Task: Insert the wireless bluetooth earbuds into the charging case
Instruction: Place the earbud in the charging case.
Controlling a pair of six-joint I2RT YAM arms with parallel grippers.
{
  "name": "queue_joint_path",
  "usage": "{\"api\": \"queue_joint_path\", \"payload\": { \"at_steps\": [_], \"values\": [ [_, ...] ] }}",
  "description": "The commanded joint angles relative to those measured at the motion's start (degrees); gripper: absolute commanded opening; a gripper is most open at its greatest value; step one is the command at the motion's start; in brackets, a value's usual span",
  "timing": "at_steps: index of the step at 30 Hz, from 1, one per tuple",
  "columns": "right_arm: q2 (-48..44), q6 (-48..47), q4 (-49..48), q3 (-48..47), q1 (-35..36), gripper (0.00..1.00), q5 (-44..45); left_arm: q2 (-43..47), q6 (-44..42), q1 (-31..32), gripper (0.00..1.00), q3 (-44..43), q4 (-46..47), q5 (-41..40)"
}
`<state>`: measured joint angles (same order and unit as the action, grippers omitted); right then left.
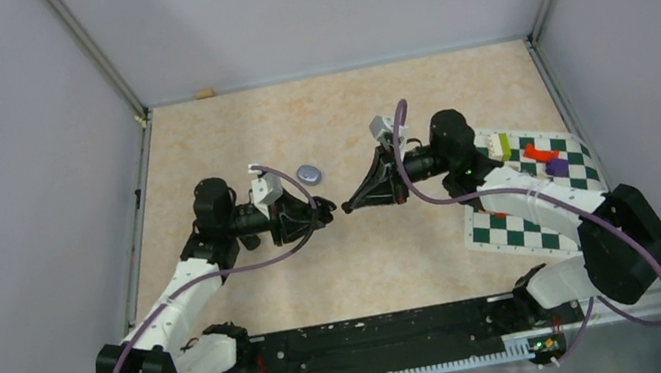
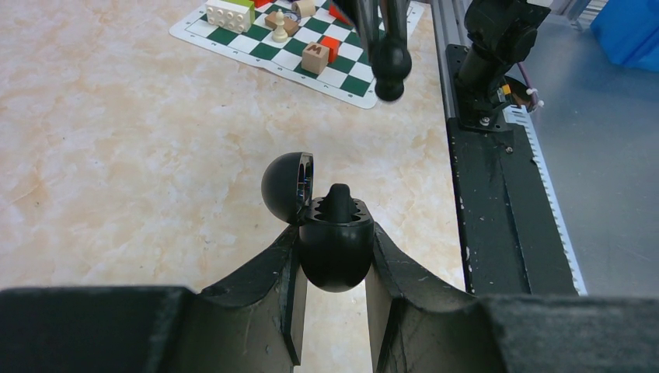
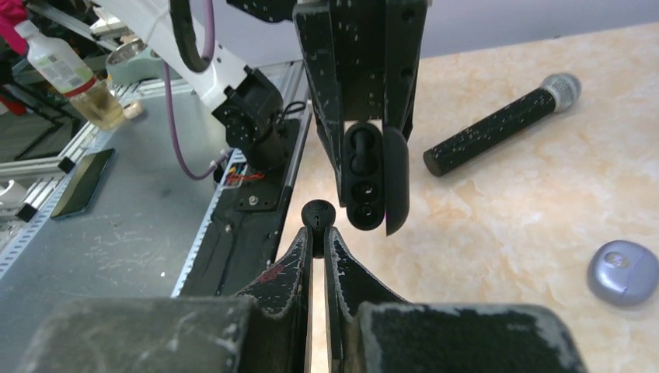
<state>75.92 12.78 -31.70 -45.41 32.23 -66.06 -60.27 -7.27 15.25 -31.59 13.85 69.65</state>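
Note:
My left gripper (image 2: 334, 237) (image 1: 322, 210) is shut on the black charging case (image 2: 336, 256), held above the table with its lid (image 2: 284, 186) swung open. One glossy black earbud (image 2: 338, 200) sits in a slot, stem pointing out. In the right wrist view the case (image 3: 365, 208) faces me, with that earbud (image 3: 359, 148) in the upper slot and the lower slot empty. My right gripper (image 3: 319, 233) (image 1: 350, 205) is shut on a second black earbud (image 3: 318, 215), just left of and below the case's mouth, not touching it.
A closed pale purple case (image 1: 309, 174) (image 3: 625, 272) lies on the table behind the grippers. A black microphone (image 3: 501, 124) lies nearby. A checkered mat (image 1: 526, 230) with coloured blocks (image 2: 315, 57) covers the right side. The black base rail (image 2: 497, 194) runs along the near edge.

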Motion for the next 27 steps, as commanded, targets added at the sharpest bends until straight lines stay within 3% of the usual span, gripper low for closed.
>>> {"api": "queue_joint_path", "payload": {
  "at_steps": [1, 15, 27],
  "values": [
    [1.22, -6.91, 4.61, -3.67, 2.87, 0.00, 1.59, -0.01, 4.04, -0.17, 0.00, 0.54, 6.34, 2.17],
    [2.53, -10.34, 7.28, -4.34, 4.51, 0.00, 7.52, -2.98, 3.60, 1.59, 0.00, 0.01, 5.59, 2.22],
    [5.13, -12.32, 10.59, -5.82, 6.18, 0.00, 7.40, -3.14, 1.74, 2.04, 0.00, -0.22, 3.90, 1.98]
  ]
}}
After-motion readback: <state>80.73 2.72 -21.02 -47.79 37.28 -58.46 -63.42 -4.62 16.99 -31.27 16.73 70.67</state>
